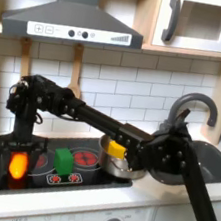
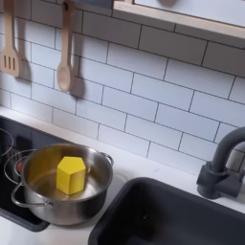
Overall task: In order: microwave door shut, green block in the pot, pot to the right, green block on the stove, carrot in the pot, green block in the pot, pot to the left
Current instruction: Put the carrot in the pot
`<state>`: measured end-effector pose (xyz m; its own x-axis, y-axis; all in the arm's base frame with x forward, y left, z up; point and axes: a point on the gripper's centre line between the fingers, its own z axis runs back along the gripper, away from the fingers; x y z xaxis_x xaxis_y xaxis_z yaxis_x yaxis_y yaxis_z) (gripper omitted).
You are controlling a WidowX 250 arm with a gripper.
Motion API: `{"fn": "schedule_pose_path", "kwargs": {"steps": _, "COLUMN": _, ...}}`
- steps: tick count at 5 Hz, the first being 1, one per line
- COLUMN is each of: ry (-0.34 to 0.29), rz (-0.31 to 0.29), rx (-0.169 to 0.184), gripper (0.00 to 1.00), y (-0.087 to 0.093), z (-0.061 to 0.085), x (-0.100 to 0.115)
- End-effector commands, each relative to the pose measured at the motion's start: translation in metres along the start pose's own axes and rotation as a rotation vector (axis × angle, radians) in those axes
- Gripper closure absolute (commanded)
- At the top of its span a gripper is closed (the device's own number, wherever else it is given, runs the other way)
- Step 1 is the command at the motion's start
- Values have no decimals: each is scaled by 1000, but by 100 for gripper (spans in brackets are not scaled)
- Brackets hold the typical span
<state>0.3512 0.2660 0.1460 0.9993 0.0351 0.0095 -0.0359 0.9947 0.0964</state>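
Observation:
In the first exterior view my gripper (image 1: 20, 141) hangs from the long black arm over the stove's (image 1: 90, 176) left burner. Its fingers reach down onto the top of the orange carrot (image 1: 18, 164), which stands upright just over the burner and looks held. The green block (image 1: 64, 161) rests on the stove between the two burners. Right of it stands the steel pot (image 1: 124, 166), with a yellow piece (image 1: 117, 147) inside. In the second exterior view the pot (image 2: 36, 205) with the yellow piece (image 2: 70, 175) fills the lower left. The microwave door (image 1: 200, 23) at top right lies shut.
A grey sink (image 2: 167, 218) with a dark faucet (image 2: 223, 165) lies right of the pot. A wooden spoon (image 2: 64, 50) and spatula (image 2: 9, 43) hang on the tiled wall. The range hood (image 1: 72, 15) hangs over the stove. The arm's elbow (image 1: 166, 157) stands beside the pot.

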Motion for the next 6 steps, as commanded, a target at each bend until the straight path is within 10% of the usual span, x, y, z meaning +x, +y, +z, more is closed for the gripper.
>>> {"fn": "schedule_pose_path", "kwargs": {"steps": 1, "ry": -4, "rz": -4, "rx": -2, "gripper": 100, "y": -6, "z": -2, "x": 0}}
{"fn": "schedule_pose_path", "kwargs": {"steps": 5, "ry": -34, "rz": -69, "rx": 16, "gripper": 100, "y": -42, "z": 24, "x": 9}}
{"fn": "schedule_pose_path", "kwargs": {"steps": 6, "ry": -108, "rz": -81, "rx": 35, "gripper": 100, "y": -59, "z": 59, "x": 11}}
